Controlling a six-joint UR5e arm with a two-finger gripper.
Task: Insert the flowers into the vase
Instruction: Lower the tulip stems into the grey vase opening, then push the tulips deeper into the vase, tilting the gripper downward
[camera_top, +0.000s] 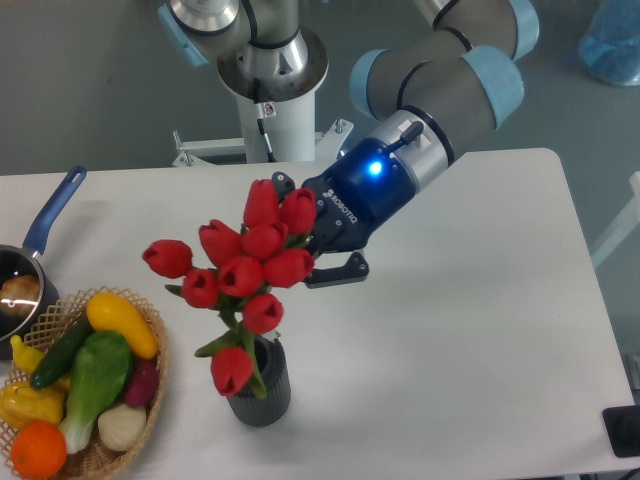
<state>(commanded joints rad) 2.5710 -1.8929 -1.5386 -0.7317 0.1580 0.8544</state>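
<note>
Red tulips (240, 275) hang in the air by the ribbed vase (259, 385); the gripper (318, 250), apparently clasping them, should upright the stems before freeing them.

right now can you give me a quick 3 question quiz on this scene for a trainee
1. True or false: the red tulips lie flat on the white table.
2. Which container sits directly under the tulip bunch? A) blue-handled saucepan B) wicker basket C) dark ribbed vase
3. Fill in: the gripper sits behind the blooms on their ____ side in the picture.

Key
1. False: the bunch is upright over the vase, its lower end at the mouth.
2. C
3. Right; whether its fingers are shut on the stems is hidden by the flowers.
</note>
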